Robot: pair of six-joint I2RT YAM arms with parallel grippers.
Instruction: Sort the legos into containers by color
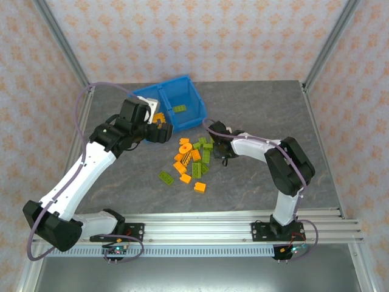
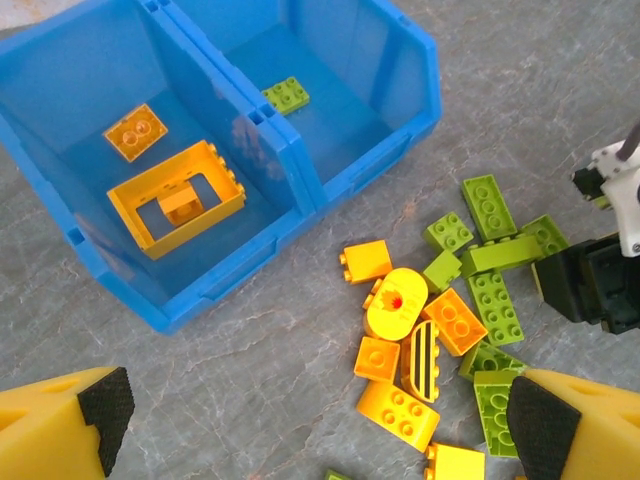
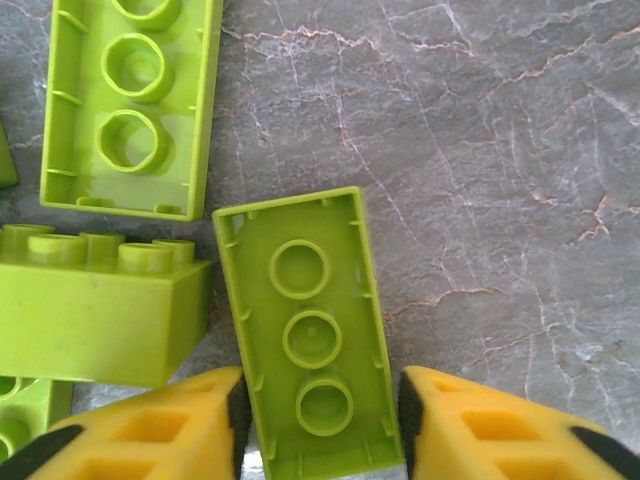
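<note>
Contact looks made: your right gripper (image 3: 320, 412) has closed on the upturned lime-green plastic oblong brick (image 3: 300, 320), a pad on each long side. The brick's long axis runs straight out between the fingers, and it lies flat on the grey table (image 3: 500, 200). From this claw, the bright blue plastic bin (image 1: 159, 92) lies away and to the left; aim for its green-holding compartment (image 2: 340, 110). Your left gripper (image 2: 322, 420) hangs nearer the bin, spread wide and empty.

Under the right gripper (image 3: 320, 425) we see a grey marbled tabletop (image 3: 500, 150); beyond it stand cream walls (image 1: 182, 36) with orange floral wallpaper.
</note>
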